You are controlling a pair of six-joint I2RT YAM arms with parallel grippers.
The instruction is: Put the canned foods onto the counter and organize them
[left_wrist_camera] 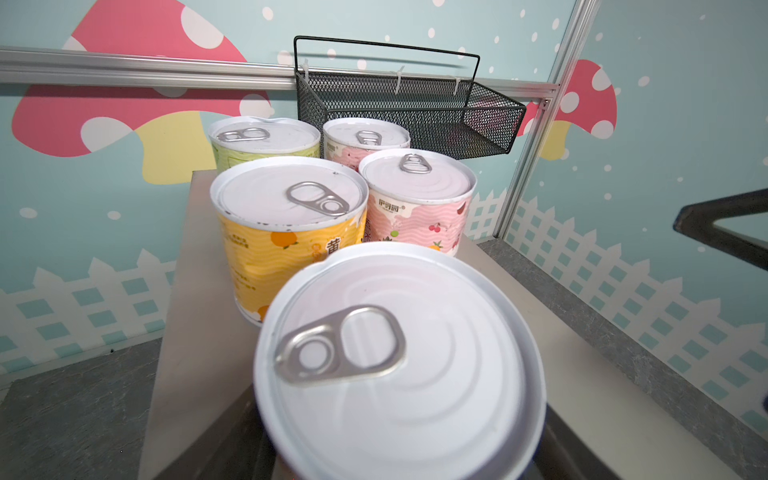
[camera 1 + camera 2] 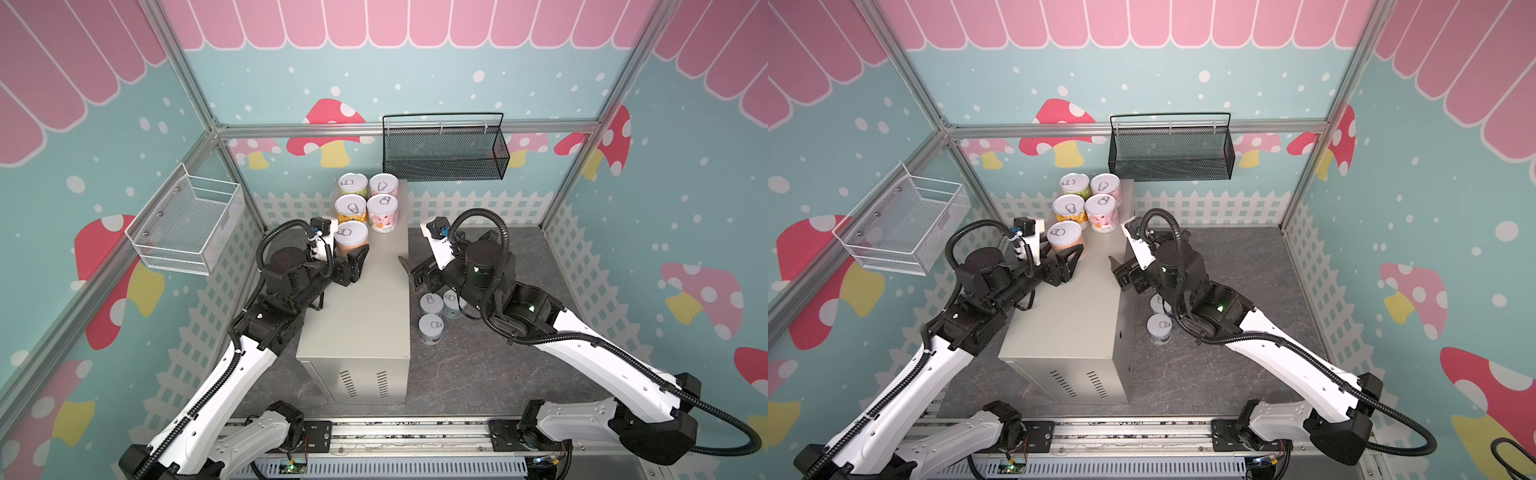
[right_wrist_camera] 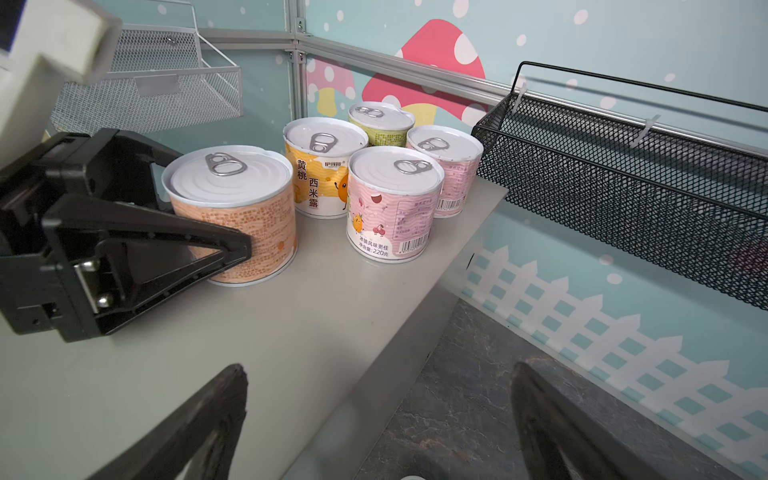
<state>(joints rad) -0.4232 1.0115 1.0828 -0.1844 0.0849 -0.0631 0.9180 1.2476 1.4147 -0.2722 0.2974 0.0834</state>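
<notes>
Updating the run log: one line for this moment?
left pincer closing on orange can on counter | right pincer open, empty | five cans on counter | three blue cans on tabletop

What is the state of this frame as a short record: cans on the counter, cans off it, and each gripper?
on counter: five upright cans: green can, far pink can, near pink can, yellow can, orange can
off counter: three light blue cans on the dark floor, beside the counter's right side
left gripper: closing on the orange can, which stands on the counter
right gripper: open, holding nothing, at the counter's right edge
task: unfinished
</notes>
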